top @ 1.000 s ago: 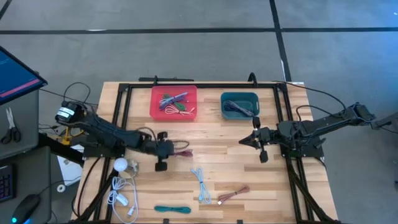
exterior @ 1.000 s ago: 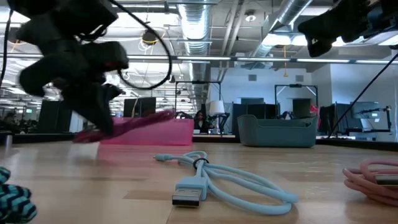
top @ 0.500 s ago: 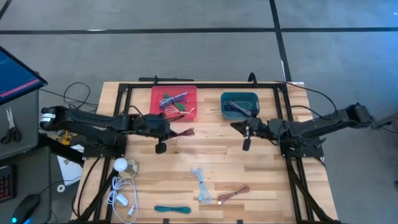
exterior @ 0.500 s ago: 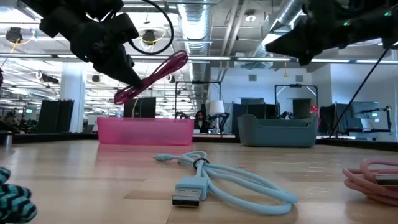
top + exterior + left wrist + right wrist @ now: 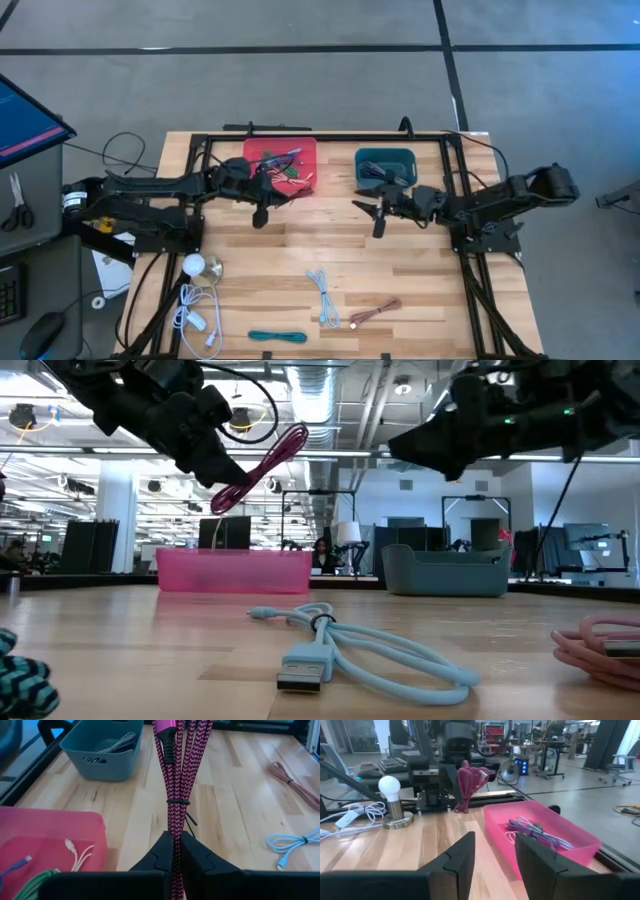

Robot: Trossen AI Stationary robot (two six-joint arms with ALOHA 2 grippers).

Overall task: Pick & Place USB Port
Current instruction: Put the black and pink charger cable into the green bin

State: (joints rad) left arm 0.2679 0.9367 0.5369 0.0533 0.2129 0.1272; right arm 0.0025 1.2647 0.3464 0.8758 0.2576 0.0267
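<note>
While a second ago it hung low over the bare wood in front of the bins, the left gripper (image 5: 268,196) now sits high in front of the red bin (image 5: 252,172), clamped shut on the bundled pink cable (image 5: 262,468), which sticks out and up from it in the air, tied at its middle. That holds the cable out toward the right gripper, so a handover looks to be what comes next. Meanwhile the right gripper (image 5: 374,211) has moved leftward through the air to just in front of the teal bin (image 5: 385,156), and its fingers now stand apart with nothing between them.

Room is tight only around the bins: the red bin already holds a purple and a green cable, though the bundle is held well above its rim, with the loose end pointing up. Between the two grippers the wood is bare. The light blue cable (image 5: 322,294), brown cable (image 5: 374,313) and teal cable (image 5: 277,337) lie well apart, toward the near edge
</note>
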